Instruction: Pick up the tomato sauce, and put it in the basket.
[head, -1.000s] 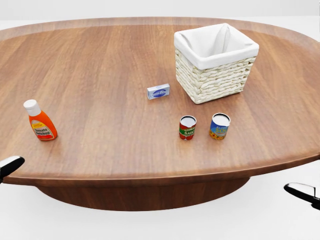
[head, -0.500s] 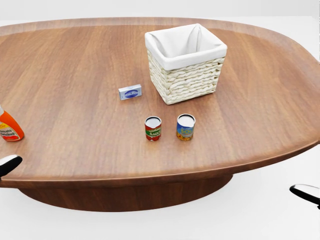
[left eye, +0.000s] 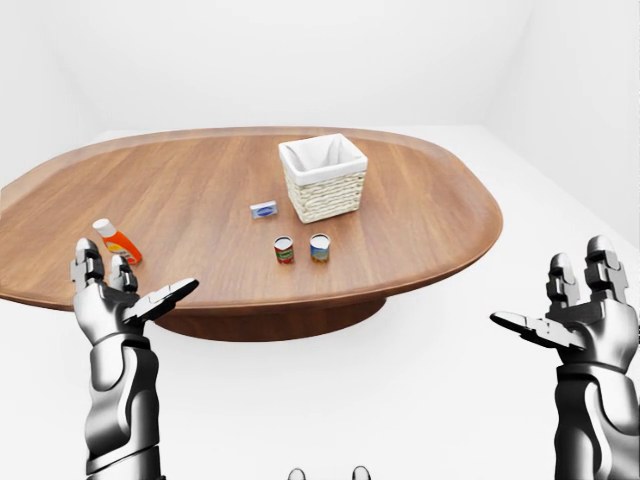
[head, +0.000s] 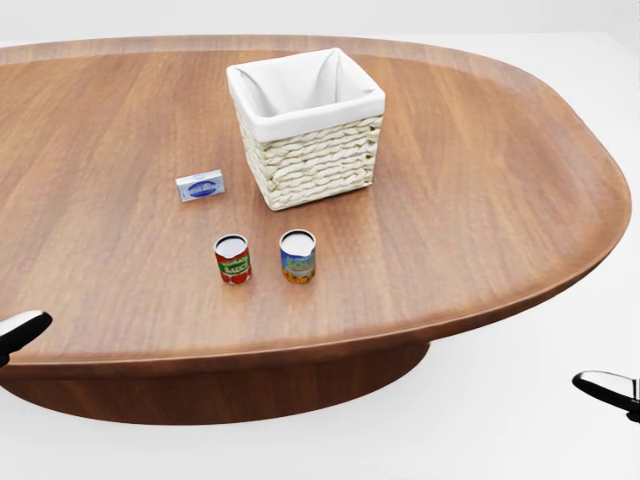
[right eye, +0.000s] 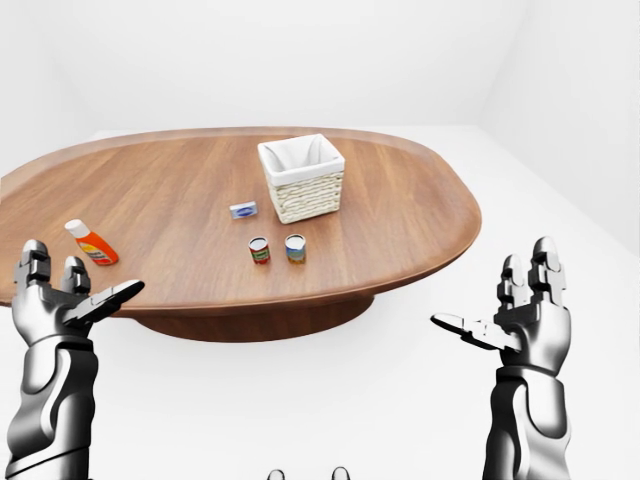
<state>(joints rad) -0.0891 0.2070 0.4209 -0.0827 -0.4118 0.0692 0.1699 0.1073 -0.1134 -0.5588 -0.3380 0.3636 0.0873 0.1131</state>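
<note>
Fingers (left eye: 170, 295) on both hands spread wide, holding nothing, hanging off the oval wooden surface (head: 480, 180). Red-labelled tomato sauce can (head: 232, 259) stands just below the white-lined wicker basket (head: 306, 127), beside a blue-labelled can (head: 297, 255).
</note>
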